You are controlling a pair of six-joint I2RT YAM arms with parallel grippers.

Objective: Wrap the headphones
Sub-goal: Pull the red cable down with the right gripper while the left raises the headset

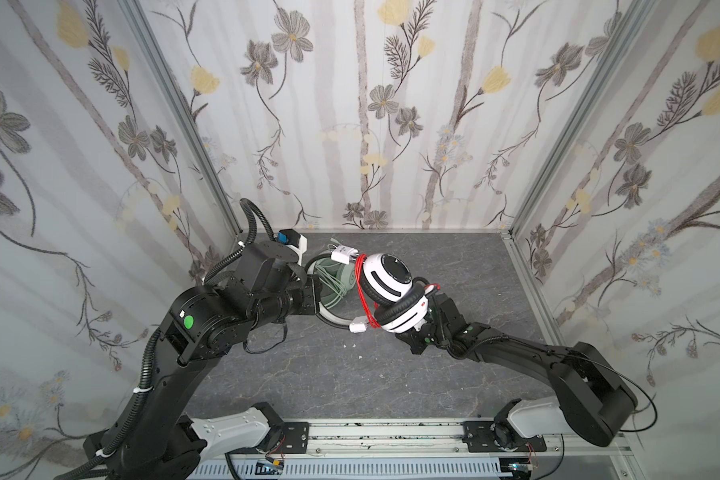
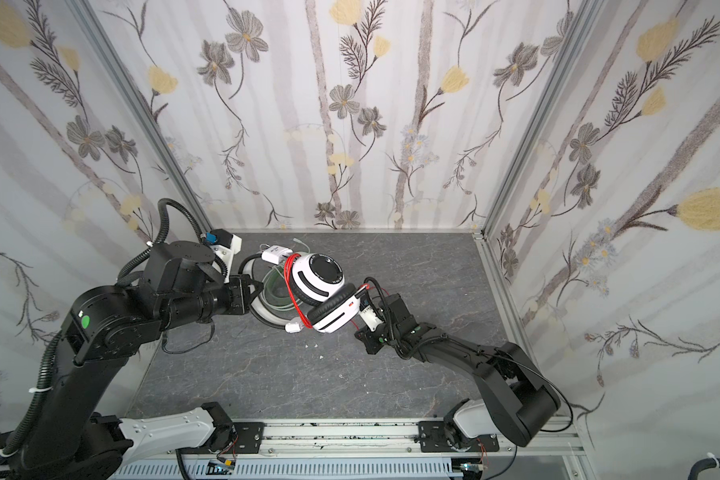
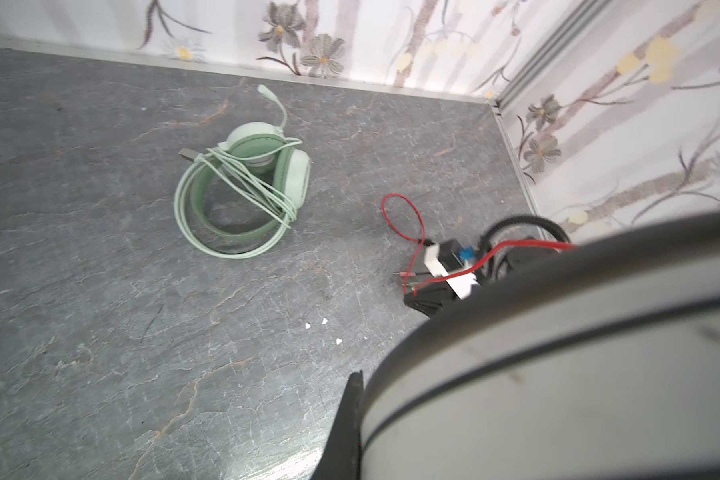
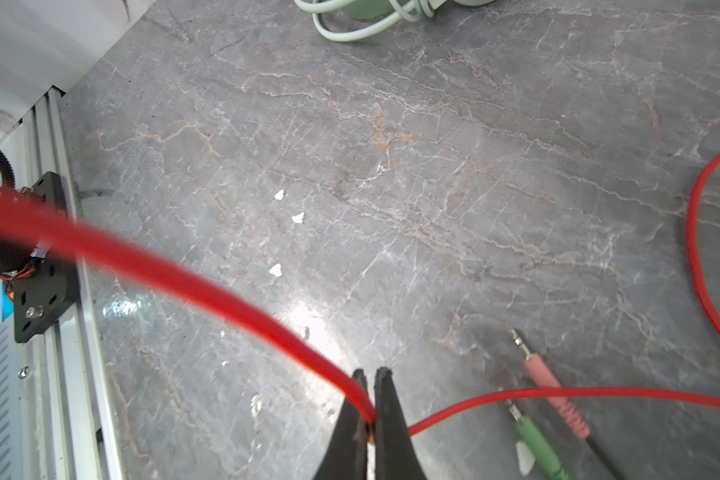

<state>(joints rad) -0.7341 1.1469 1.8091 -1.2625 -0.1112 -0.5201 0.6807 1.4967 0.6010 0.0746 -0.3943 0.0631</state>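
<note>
The white-and-black headphones (image 1: 385,276) hang in the air over the table's middle, with their red cord (image 1: 360,291) wound in several turns across the ear cups. My left gripper (image 1: 317,296) is shut on their white headband (image 3: 558,374); one finger (image 3: 353,407) shows against it. My right gripper (image 4: 371,409) sits below the lower ear cup, shut on the red cord (image 4: 225,291). The cord's loose end lies on the table with pink (image 4: 551,384) and green (image 4: 539,446) plugs. The mint-green headphones (image 3: 242,195) lie on the table behind, their pale cord wrapped round them.
Small white scraps (image 1: 352,345) lie on the grey marbled table (image 1: 350,386). Flowered walls close in the left, back and right sides. A metal rail (image 1: 383,436) with both arm bases runs along the front edge.
</note>
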